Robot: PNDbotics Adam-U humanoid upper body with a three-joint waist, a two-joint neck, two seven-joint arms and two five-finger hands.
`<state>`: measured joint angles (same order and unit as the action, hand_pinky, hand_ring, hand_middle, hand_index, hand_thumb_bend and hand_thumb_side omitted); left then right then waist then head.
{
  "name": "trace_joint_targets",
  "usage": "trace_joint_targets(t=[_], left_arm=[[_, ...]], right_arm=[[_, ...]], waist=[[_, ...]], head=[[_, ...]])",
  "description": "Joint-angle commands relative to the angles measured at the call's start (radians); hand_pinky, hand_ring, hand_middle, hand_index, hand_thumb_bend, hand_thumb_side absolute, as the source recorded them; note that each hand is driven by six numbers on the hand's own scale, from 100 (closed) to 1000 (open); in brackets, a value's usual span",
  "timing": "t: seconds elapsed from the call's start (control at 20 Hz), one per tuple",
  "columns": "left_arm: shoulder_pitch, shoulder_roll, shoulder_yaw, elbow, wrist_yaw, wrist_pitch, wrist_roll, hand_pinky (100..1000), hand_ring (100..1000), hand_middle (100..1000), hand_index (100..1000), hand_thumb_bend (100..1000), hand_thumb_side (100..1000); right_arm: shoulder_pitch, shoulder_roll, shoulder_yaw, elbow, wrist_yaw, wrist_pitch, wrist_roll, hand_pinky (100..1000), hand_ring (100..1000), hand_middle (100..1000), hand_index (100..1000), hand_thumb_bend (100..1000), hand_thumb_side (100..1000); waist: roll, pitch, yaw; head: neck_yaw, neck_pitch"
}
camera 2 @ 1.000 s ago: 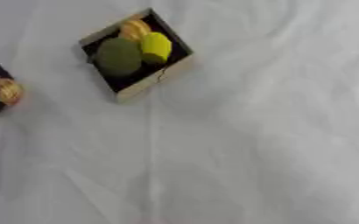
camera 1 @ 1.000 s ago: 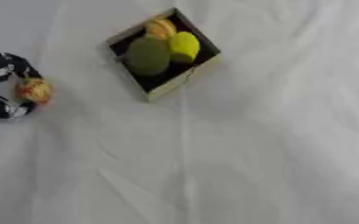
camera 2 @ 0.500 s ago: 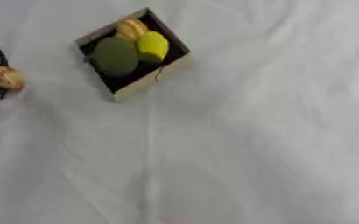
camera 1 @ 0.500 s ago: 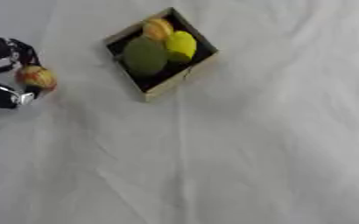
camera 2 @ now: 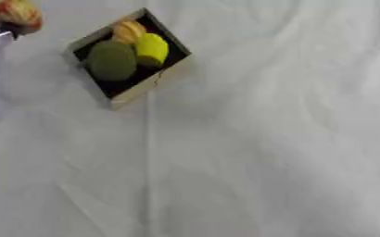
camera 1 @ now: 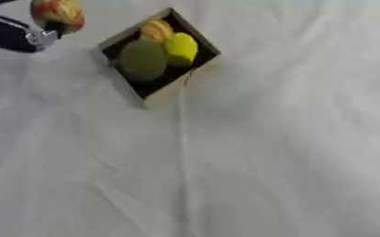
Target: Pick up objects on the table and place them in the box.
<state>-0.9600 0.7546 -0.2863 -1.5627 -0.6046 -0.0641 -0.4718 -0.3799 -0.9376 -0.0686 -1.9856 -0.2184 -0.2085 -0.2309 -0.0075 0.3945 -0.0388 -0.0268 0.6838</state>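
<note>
White wrinkled cloth is seen covering the worktop (camera 1: 250, 152). At the left eye view's upper left, a red-and-yellow round fruit (camera 1: 57, 14) is held in the curled fingers of the left hand (camera 1: 15, 34), left of the box and apart from it. In the right eye view, a small dark square cardboard box (camera 2: 148, 82) is seen holding a green round fruit (camera 2: 110, 60), a yellow one (camera 2: 152, 50) and an orange one (camera 2: 128, 32).

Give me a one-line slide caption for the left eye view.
Left hand carries a red-and-yellow fruit toward the box, which holds green, yellow and orange fruit, on a white cloth.
</note>
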Motion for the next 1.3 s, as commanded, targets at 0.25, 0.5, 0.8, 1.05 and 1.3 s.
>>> trace_joint_targets(t=[0.25,0.5,0.8,1.05,1.3], left_arm=[[-0.087,-0.108,-0.015,0.131,0.003,-0.026,0.018,690,644,603,643,100,246],[-0.091,-0.153,-0.022,0.244,-0.045,-0.045,0.037,692,652,610,663,100,244],[-0.094,-0.198,-0.01,0.358,-0.118,-0.059,0.076,702,667,623,687,100,238],[-0.09,-0.217,-0.009,0.405,-0.155,-0.084,0.086,773,762,742,875,100,207],[-0.083,-0.213,0.003,0.347,-0.116,-0.146,0.035,836,828,830,1000,108,202]], right_arm=[[-0.031,-0.013,-0.001,-0.014,-0.011,0.006,0.015,989,924,665,796,100,444],[-0.035,-0.005,-0.003,-0.014,-0.017,0.009,0.019,990,925,664,796,100,447],[-0.043,0.003,-0.002,-0.014,-0.026,0.01,0.028,990,925,664,796,100,448],[-0.042,0.005,-0.003,-0.014,-0.031,0.008,0.03,991,925,663,796,100,448],[-0.033,0.008,-0.007,-0.014,-0.029,0.014,0.029,991,925,662,795,100,447]], waist=[[0.021,-0.007,-0.027],[0.024,-0.003,-0.041],[0.023,-0.005,-0.051],[0.021,-0.007,-0.055],[0.021,-0.01,-0.051]], head=[[0.019,-0.031],[0.025,-0.037],[0.03,-0.038],[0.034,-0.037],[0.028,-0.033]])
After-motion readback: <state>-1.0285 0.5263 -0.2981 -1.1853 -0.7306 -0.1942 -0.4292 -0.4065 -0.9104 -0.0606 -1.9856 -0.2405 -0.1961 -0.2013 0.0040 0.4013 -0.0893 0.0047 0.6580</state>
